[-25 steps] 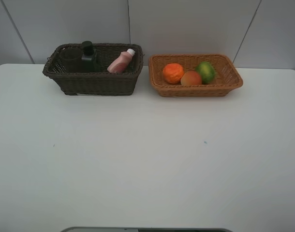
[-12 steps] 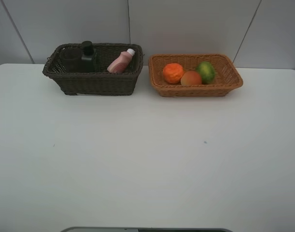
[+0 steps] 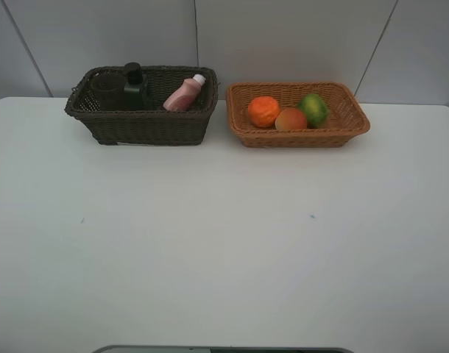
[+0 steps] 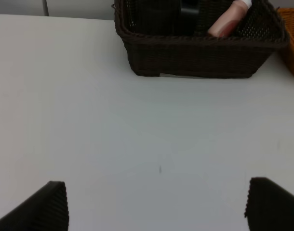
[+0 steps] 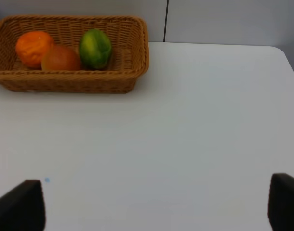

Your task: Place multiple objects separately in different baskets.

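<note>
Already the dark brown wicker basket at the tabletop's far edge holds the purplish cup, the dark green pump bottle and the leaning pink white-capped bottle. Just beside it, the light orange-brown basket holds the wrinkled orange, red-orange fruit and green citrus, clustered together. Left gripper and right gripper fingers are spread wide over bare tabletop, holding nothing.
</note>
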